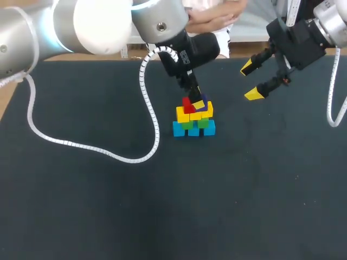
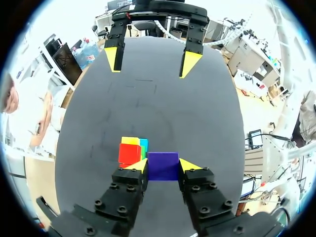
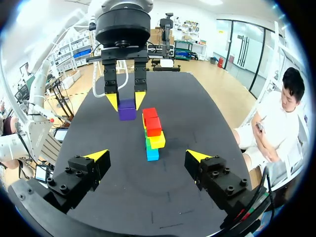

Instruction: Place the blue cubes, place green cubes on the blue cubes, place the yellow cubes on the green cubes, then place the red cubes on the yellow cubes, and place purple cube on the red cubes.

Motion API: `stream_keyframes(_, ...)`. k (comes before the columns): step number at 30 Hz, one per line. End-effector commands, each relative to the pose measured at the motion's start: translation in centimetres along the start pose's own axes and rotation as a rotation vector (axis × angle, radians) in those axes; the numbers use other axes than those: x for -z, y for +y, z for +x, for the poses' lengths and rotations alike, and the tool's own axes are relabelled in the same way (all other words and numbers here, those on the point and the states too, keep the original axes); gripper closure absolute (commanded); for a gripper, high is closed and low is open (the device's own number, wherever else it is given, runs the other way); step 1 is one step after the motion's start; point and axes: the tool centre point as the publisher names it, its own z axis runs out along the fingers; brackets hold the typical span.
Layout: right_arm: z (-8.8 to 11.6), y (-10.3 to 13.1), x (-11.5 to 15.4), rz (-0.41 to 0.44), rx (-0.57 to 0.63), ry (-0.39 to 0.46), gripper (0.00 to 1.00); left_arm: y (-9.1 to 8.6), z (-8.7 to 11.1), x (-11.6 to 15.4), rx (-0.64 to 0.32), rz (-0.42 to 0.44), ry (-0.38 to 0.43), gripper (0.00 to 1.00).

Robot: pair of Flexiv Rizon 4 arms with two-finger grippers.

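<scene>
Beside the red cubes (image 3: 152,121), left claw (image 2: 163,166) tight around purple cube (image 3: 127,109); right claw (image 1: 250,81) wide.

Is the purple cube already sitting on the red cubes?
No, in the right wrist view the purple cube is clamped in the left gripper, beside the red cubes and apart from them.

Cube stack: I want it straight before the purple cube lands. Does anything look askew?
Slightly. In the right wrist view, a yellow cube juts sideways past the red cubes above and the blue cube below. Nothing has toppled.
</scene>
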Motion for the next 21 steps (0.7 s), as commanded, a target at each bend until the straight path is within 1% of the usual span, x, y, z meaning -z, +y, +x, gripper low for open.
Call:
stream_keyframes(1,0.03,0.02,0.01,0.0,0.001,-0.002,0.0,0.66,-0.23,0.02,-0.001,0.01,0.008,1.0)
stream_keyframes(21,0.03,0.02,0.01,0.0,0.001,-0.002,0.0,1.54,0.12,-0.31,0.003,0.016,0.014,1.0)
